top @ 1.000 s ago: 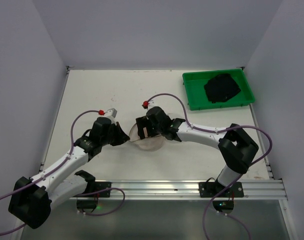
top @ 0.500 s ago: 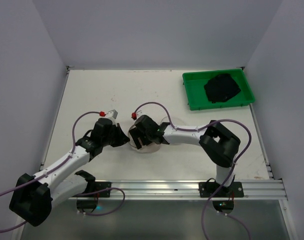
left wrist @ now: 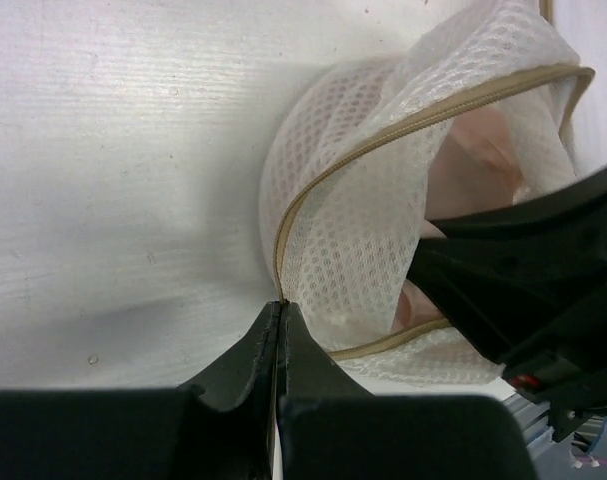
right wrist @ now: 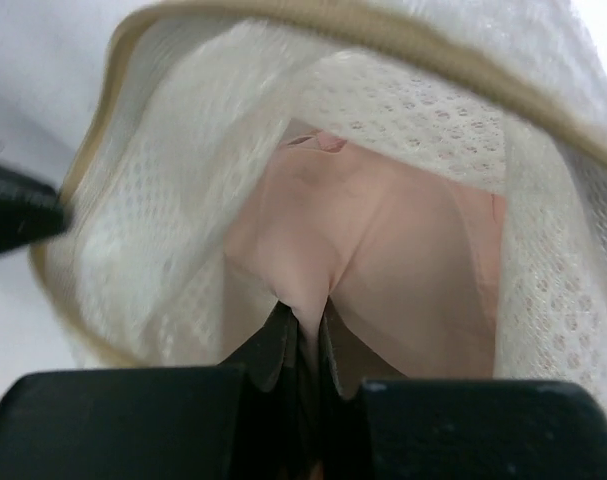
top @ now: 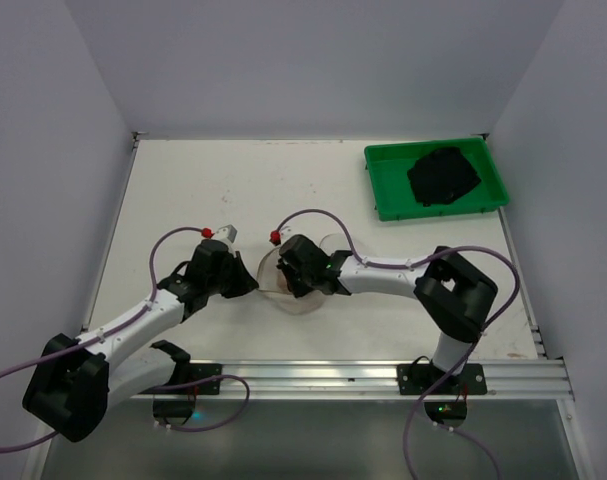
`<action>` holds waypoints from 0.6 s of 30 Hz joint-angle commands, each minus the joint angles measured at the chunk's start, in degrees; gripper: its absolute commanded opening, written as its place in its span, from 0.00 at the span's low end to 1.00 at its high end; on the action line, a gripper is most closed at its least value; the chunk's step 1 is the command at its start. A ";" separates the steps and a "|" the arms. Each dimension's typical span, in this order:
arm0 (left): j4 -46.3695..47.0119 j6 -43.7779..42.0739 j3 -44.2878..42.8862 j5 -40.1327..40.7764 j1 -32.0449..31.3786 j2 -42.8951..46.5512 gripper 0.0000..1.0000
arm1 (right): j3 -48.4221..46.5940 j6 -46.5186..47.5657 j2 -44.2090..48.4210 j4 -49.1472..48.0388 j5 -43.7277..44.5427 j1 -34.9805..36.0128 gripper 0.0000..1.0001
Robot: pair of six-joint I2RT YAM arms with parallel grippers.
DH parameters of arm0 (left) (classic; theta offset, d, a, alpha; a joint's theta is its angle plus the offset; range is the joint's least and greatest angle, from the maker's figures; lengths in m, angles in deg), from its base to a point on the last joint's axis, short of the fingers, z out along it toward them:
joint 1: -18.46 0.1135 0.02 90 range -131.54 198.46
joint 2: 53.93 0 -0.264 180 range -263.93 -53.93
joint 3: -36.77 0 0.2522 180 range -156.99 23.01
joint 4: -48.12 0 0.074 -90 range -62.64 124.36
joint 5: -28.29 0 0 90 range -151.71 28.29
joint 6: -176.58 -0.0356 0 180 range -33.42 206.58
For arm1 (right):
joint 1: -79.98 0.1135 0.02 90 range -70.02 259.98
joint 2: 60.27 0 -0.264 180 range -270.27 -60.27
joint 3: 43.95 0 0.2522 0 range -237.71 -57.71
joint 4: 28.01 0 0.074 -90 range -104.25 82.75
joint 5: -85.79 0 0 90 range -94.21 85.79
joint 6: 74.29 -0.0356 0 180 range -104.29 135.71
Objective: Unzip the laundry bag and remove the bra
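Observation:
The laundry bag (top: 301,296) lies near the table's middle, a cream mesh pouch with a tan zipper band, its mouth gaping open. My left gripper (top: 253,283) is at its left rim, shut on the zipper edge of the laundry bag (left wrist: 363,200), jaws tight together (left wrist: 280,305). My right gripper (top: 289,279) reaches into the mouth. In the right wrist view the pale pink bra (right wrist: 383,250) fills the inside of the mesh bag (right wrist: 173,210), and the right gripper (right wrist: 303,318) is shut on a pinched fold of it. Pink fabric of the bra (left wrist: 473,160) also shows in the left wrist view.
A green tray (top: 388,178) stands at the back right with a dark garment (top: 443,175) in it. A metal rail (top: 363,376) runs along the near edge. Purple cables loop above both wrists. White walls enclose the table.
The right gripper, open half a second ago, has closed on the bra inside the bag. The right wrist has moved slightly lower. The left gripper stays clamped on the bag's edge.

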 commanded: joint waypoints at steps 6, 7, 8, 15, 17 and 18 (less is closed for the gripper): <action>2.33 0.13 0.51 2.41 -0.09 -0.61 0.00 | 11.71 2.03 20.78 -8.95 -11.19 0.29 0.00; 2.42 0.13 0.43 2.32 0.00 -0.61 0.00 | 12.42 2.20 22.38 -9.58 -13.81 0.29 0.00; 2.42 0.13 0.34 2.32 -0.09 -0.79 0.00 | 13.82 2.55 23.97 -11.84 -15.49 0.29 0.00; 3.73 0.65 0.25 -0.13 -0.09 -1.58 0.00 | 20.50 1.94 33.73 -22.75 -23.24 0.38 0.00; 4.00 0.83 0.34 -0.84 -0.18 -1.23 0.00 | 21.21 1.59 34.26 -24.86 -22.98 0.38 0.00; 4.17 0.92 0.43 -1.80 -0.18 -0.97 0.00 | 21.39 1.33 34.26 -25.40 -22.72 0.29 0.00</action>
